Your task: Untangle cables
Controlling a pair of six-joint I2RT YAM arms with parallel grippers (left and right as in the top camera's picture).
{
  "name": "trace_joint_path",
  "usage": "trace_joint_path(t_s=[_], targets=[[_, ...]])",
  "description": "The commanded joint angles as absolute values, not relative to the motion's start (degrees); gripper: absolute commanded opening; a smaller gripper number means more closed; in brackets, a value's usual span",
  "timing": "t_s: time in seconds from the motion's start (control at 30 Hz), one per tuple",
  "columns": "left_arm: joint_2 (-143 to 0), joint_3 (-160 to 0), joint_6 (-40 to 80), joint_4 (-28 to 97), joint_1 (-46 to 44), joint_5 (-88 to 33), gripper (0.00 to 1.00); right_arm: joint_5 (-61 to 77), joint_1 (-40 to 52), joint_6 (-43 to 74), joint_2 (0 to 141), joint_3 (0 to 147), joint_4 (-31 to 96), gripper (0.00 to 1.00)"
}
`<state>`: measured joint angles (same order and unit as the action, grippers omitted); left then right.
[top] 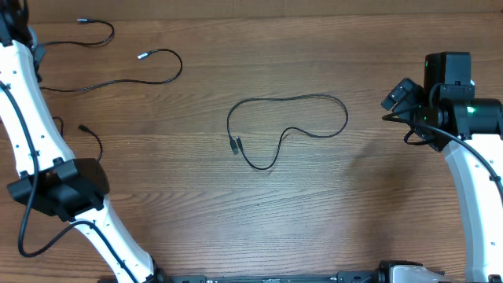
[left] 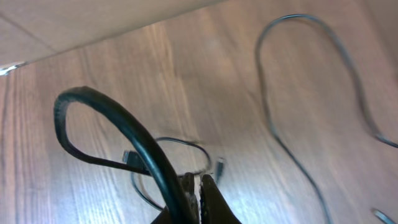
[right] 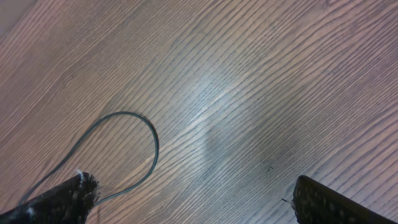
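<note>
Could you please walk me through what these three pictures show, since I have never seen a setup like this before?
This is a robot with two white arms at a wooden table, each ending in a two-finger gripper. The wide picture comes from a camera fixed above the table; the other two come from cameras on the wrists, looking past each arm's own fingers.

On the table lie thin black cables: one loose loop in the middle, and separate strands at the far left.

The left gripper is shut; a thick black wire crosses in front of it, and whether it pinches a thin cable is hard to tell. The right gripper is wide open and holds nothing, with part of the middle loop below it.
</note>
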<state>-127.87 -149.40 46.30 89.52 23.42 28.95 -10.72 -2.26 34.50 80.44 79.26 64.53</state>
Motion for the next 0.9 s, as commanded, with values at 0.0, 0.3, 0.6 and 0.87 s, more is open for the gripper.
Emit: trace_joint_path(t_s=[0.0,0.3,0.6,0.87], targets=[[-130.52,-149.45,45.39,90.26,27.27,28.51,0.07,-10.83,-2.37,34.52,80.44,79.05,64.42,1.0],[-135.04,-149.27,45.41,94.02,32.08,28.42,0.1,-10.83,-2.37,34.5,80.44,79.05,64.42,1.0],[-139.11,-149.27,40.1,96.2,32.99,19.22,0.39,-10.83,-2.37,34.5,80.44,79.05,64.42,1.0],[-140.25,-149.36,32.91,96.82,33.1,8.43,0.58,-10.83,-2.37,34.5,80.44,79.05,64.42,1.0]])
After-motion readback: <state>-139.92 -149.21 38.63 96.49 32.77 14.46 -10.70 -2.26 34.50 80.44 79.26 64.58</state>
